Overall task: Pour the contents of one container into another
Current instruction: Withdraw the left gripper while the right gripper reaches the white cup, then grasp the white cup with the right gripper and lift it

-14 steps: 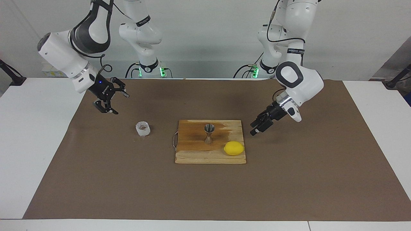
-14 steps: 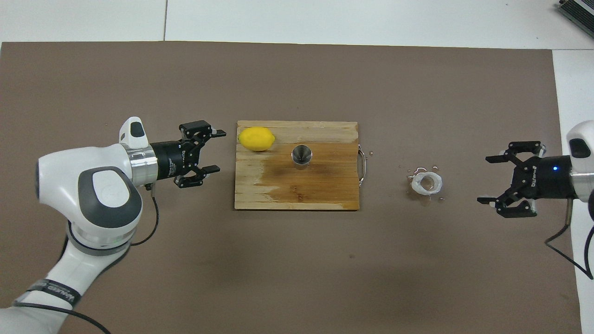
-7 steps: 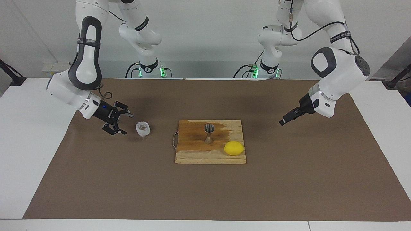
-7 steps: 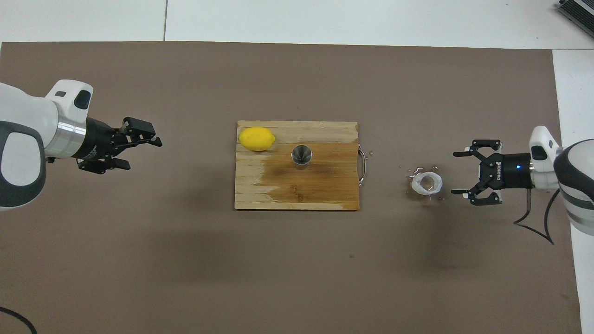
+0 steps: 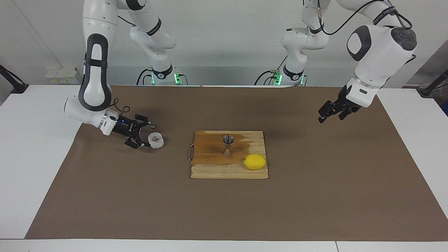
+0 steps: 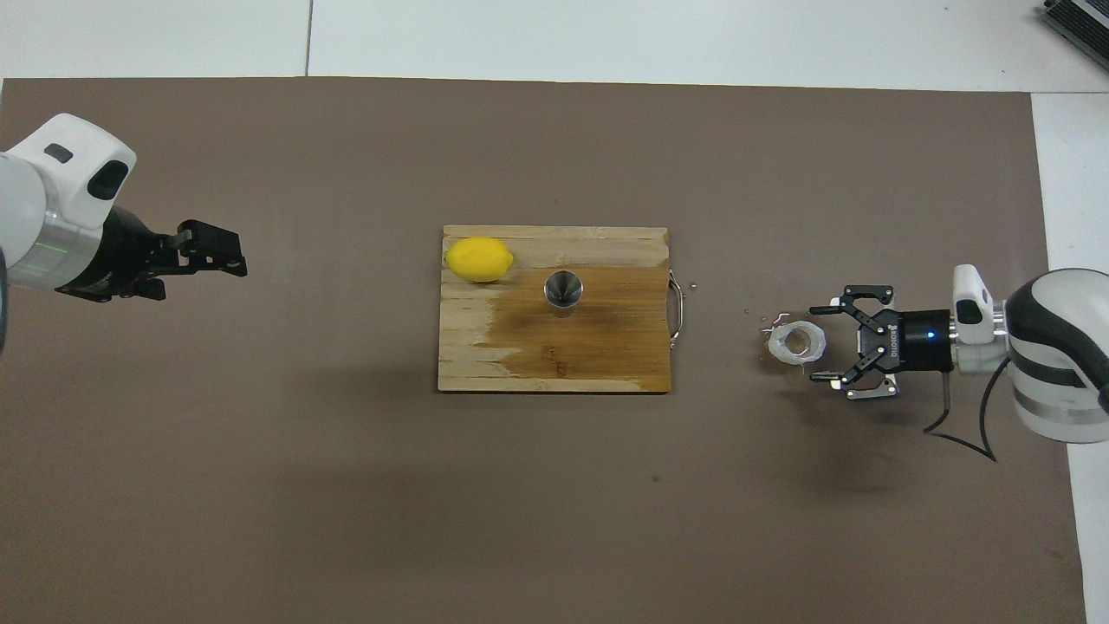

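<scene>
The right tool [image 5: 144, 134] sits low at the glass cup [image 5: 155, 140], fingers spread wide on either side of it, not clenched. The cup stands on the brown mat toward the right arm's end of the desk [image 5: 42, 147]. The steel jigger [image 5: 228, 145] stands upright on the wooden cutting board [image 5: 213, 168], beside the lemon [image 5: 255, 161]. The left tool [image 5: 327, 112] waits raised over the mat; its fingers are open.

We can read what seems to be 'Robotiq' on the right gripper; lettering on the arms' black bands is illegible.
</scene>
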